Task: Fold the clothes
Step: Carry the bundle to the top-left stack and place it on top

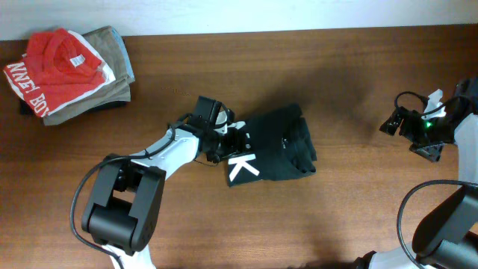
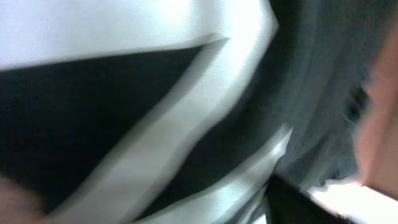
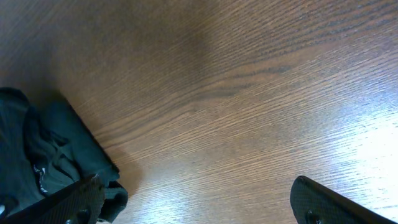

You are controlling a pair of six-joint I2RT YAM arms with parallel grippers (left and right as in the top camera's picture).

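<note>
The clothes, a dark green-black T-shirt (image 1: 280,146) with a white letter K, lie folded into a small packet at the table's middle. My left gripper (image 1: 233,138) is at the packet's left edge, right against the fabric. In the left wrist view the blurred dark cloth (image 2: 81,106) and its white print fill the frame, hiding the jaws. My right gripper (image 1: 390,122) hangs far to the right, apart from the shirt. In the right wrist view it (image 3: 196,193) stands open over bare wood, its fingers (image 3: 323,202) wide apart, and the shirt (image 3: 37,143) lies at the left edge.
A red shirt (image 1: 60,63) with white lettering lies on a folded khaki garment (image 1: 112,45) at the back left corner. The wooden table (image 1: 336,60) stretches between the packet and the right arm.
</note>
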